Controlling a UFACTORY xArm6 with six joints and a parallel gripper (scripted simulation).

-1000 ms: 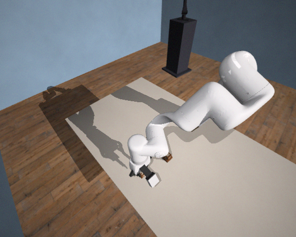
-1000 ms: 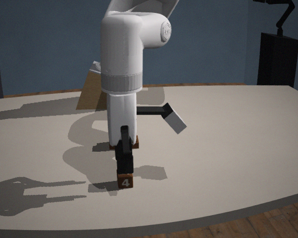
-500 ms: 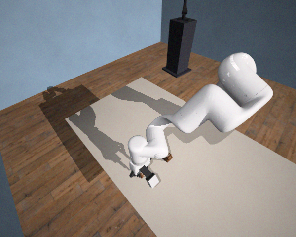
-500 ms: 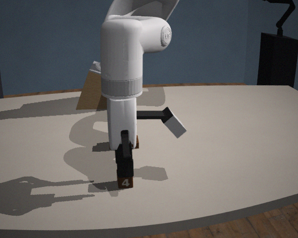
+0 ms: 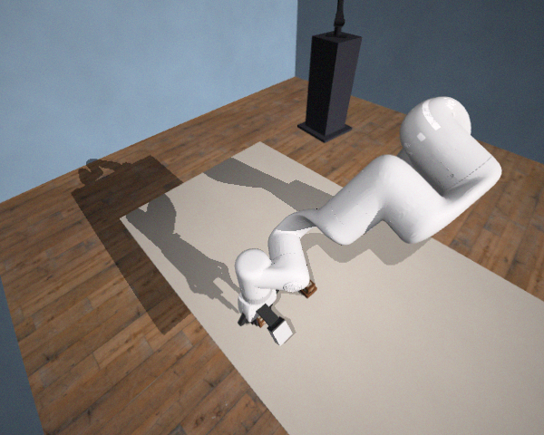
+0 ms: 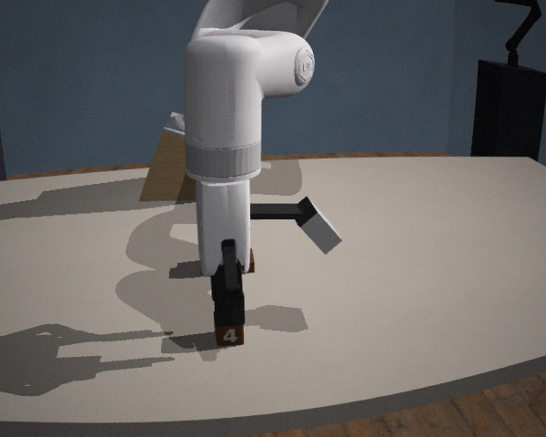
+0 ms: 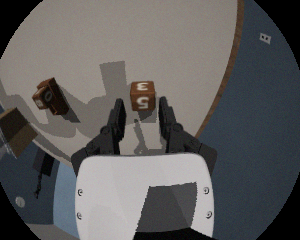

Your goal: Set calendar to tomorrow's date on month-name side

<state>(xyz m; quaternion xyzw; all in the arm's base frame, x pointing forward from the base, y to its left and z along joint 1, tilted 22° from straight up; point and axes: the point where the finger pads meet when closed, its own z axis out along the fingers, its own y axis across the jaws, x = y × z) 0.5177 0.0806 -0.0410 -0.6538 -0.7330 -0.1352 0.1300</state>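
Note:
A small brown cube (image 6: 229, 335) stands on the table near its front, with a white 4 on the side towards the exterior camera. In the wrist view its top (image 7: 142, 95) shows a 5. My gripper (image 6: 228, 321) points straight down over this cube, with the black fingers low on either side of it. The fingers stand half open and do not press on it. A second brown cube (image 6: 250, 259) sits in the brown tray just behind my wrist; it also shows in the wrist view (image 7: 49, 95). The tan base mount of my arm stands farther back, mostly hidden by the arm.
The wrist camera's grey box (image 6: 319, 230) sticks out to the right on a black bar. The table's near edge (image 6: 310, 404) runs close in front of the cube. A dark pedestal (image 6: 507, 110) stands on the floor beyond the table's far right corner.

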